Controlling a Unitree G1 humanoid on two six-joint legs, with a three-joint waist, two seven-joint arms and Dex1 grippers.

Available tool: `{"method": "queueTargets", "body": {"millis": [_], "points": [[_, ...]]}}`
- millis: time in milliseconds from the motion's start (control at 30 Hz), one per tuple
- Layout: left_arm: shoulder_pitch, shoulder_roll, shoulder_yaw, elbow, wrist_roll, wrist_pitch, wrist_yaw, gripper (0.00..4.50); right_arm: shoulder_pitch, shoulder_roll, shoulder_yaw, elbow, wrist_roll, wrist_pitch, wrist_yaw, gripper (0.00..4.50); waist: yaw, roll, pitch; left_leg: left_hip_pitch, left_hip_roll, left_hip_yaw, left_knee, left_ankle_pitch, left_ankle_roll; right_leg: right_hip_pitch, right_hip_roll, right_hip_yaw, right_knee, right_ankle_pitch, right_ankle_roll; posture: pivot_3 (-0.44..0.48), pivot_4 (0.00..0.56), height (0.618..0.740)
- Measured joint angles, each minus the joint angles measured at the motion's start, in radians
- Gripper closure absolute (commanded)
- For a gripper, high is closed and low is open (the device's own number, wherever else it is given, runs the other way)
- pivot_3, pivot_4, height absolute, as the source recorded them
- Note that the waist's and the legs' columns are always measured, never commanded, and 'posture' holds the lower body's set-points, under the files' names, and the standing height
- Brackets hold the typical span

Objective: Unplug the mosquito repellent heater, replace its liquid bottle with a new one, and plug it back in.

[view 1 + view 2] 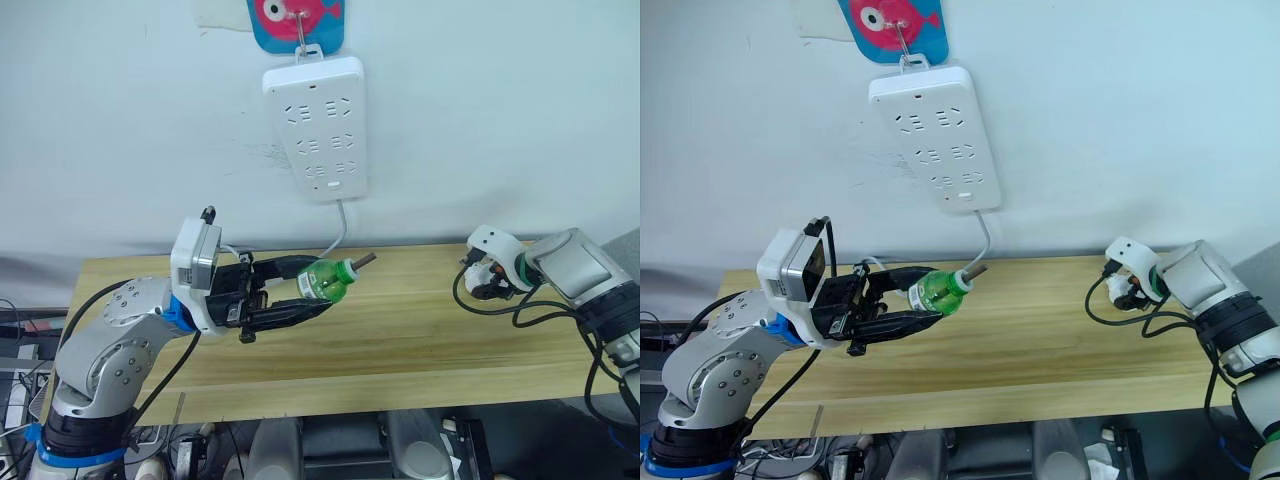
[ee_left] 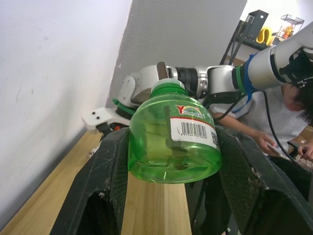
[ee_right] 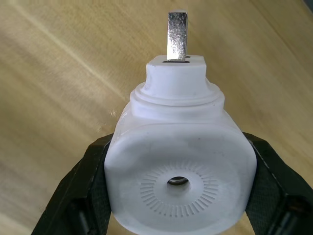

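Wall: white, behind the tabletop.
Tabletop (image 1: 400,340): pale wood, running across under both arms.
Power strip (image 1: 316,125): white, hung on the wall from a hook, above the tabletop's middle; its cord drops onto the tabletop.
Left claw (image 1: 300,297): held over the left part of the tabletop, fingers (image 2: 110,186) closed on either side of the bottle's body.
Right claw (image 1: 488,272): held over the right end of the tabletop, well apart from the left one, clamped on the heater's two sides.
Heater (image 3: 178,176): white, unplugged, in the right claw above the wood; round vent hole faces the wrist camera, a metal prong (image 3: 177,42) sticks out from its far end.
Bottle (image 1: 328,279): translucent green with a barcode label, in the left claw, lying tilted with its neck toward the right arm; a thin dark wick stem (image 1: 366,259) pokes from the neck, no cap on it.
Person: seated beyond the right arm, seen past the bottle in the left wrist view.
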Motion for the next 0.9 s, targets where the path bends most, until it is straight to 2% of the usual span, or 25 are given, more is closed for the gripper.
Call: {"method": "queueTargets", "body": {"millis": [333, 400, 500, 767, 900], "points": [[0.016, 0.004, 0.001, -0.028, -0.004, 0.015, 0.023, 2.24, -0.001, 0.047, -0.025, 0.052, -0.072, -0.038, -0.005, 1.51, 0.002, 0.0, 0.0, 0.0, 0.0, 0.0, 0.0, 0.0, 0.0, 0.0, 0.0, 0.0, 0.0, 0.0, 0.0, -0.166, 0.366, 0.74], [0.016, 0.005, 0.001, -0.028, -0.004, 0.016, 0.023, 2.24, -0.001, 0.049, -0.033, 0.052, -0.074, -0.04, -0.004, 0.76, 0.002, 0.0, 0.0, 0.0, 0.0, 0.0, 0.0, 0.0, 0.0, 0.0, 0.0, 0.0, 0.0, 0.0, 0.0, -0.167, 0.366, 0.74], [0.016, 0.007, 0.002, -0.028, -0.004, 0.016, 0.023, 2.24, -0.001, 0.049, -0.047, 0.052, -0.091, -0.042, 0.0, 0.04, 0.002, 0.0, 0.0, 0.0, 0.0, 0.0, 0.0, 0.0, 0.0, 0.0, 0.0, 0.0, 0.0, 0.0, 0.0, -0.168, 0.365, 0.74], [0.016, 0.007, 0.002, -0.028, -0.004, 0.016, 0.018, 2.24, 0.004, 0.05, -0.063, 0.042, -0.102, -0.039, 0.014, 0.04, 0.002, 0.0, 0.0, 0.0, 0.0, 0.0, 0.0, 0.0, 0.0, 0.0, 0.0, 0.0, 0.0, 0.0, 0.0, -0.182, 0.358, 0.74], [0.015, 0.006, 0.001, -0.027, 0.0, 0.011, 0.017, 2.24, 0.021, 0.015, -0.083, -0.023, -0.106, -0.032, 0.033, 0.04, 0.002, 0.0, 0.0, 0.0, 0.0, 0.0, 0.0, 0.0, 0.0, 0.0, 0.0, 0.0, 0.0, 0.0, 0.0, -0.198, 0.344, 0.74]]}}
